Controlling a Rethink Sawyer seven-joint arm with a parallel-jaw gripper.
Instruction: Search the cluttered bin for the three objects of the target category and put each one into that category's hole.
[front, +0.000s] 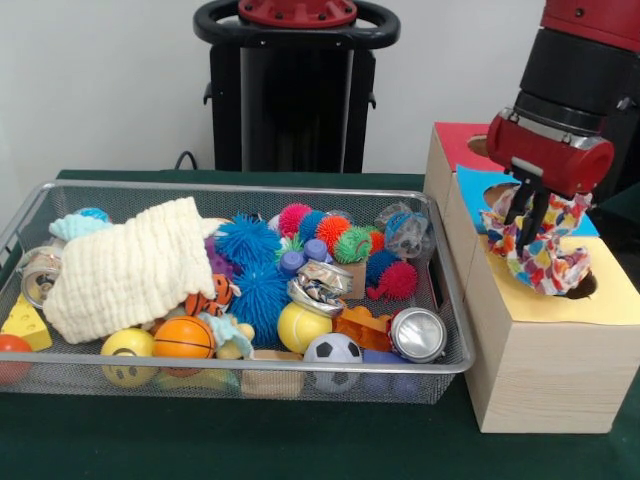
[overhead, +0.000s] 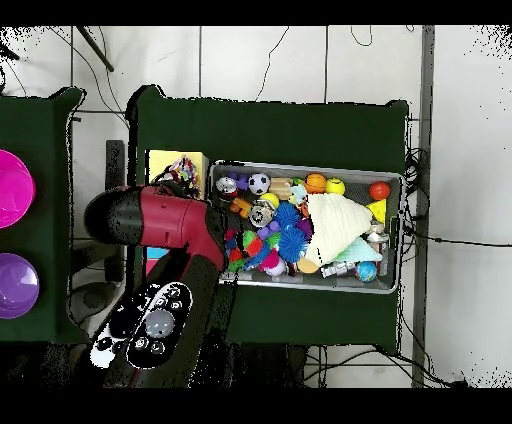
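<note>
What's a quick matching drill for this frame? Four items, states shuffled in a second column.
Items:
1. patterned cloth
2. cream cloth
3. soccer ball
4. gripper

States:
A. spread over toys at one end of the mesh bin
B. against the bin's front wall, near a smooth silver can
C. hanging over the hole in the yellow panel of the wooden box
D. shut, above the box

Pairs: 1-C, 2-A, 3-B, 4-D
</note>
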